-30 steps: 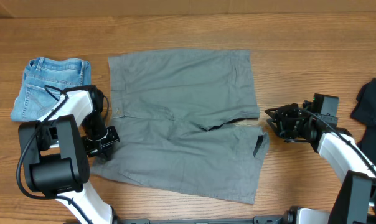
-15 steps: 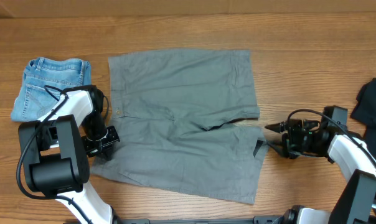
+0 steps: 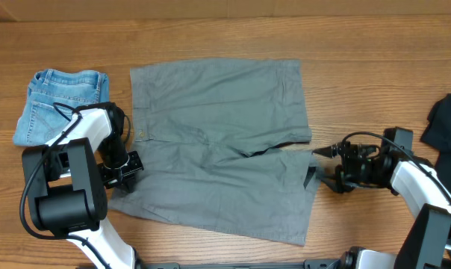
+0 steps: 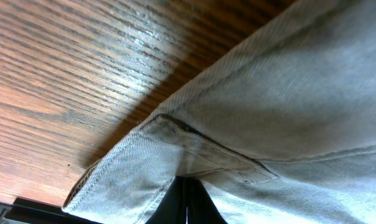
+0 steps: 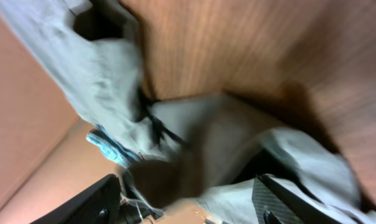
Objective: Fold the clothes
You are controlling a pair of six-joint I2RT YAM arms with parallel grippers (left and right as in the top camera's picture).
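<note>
large shorts point(image 3: 218, 142): centre of table point(image 3: 360, 75) | small shorts point(image 3: 61, 104): left | garment point(image 3: 446, 123): far right

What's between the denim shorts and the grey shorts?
Overhead view: a strip of bare table separates denim shorts from grey shorts; the left arm fills its lower end.

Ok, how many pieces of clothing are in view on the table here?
3. The grey shorts lie spread flat in the middle, the folded denim shorts are at the far left, and a black garment is at the right edge, partly cut off. More may lie out of frame.
</note>
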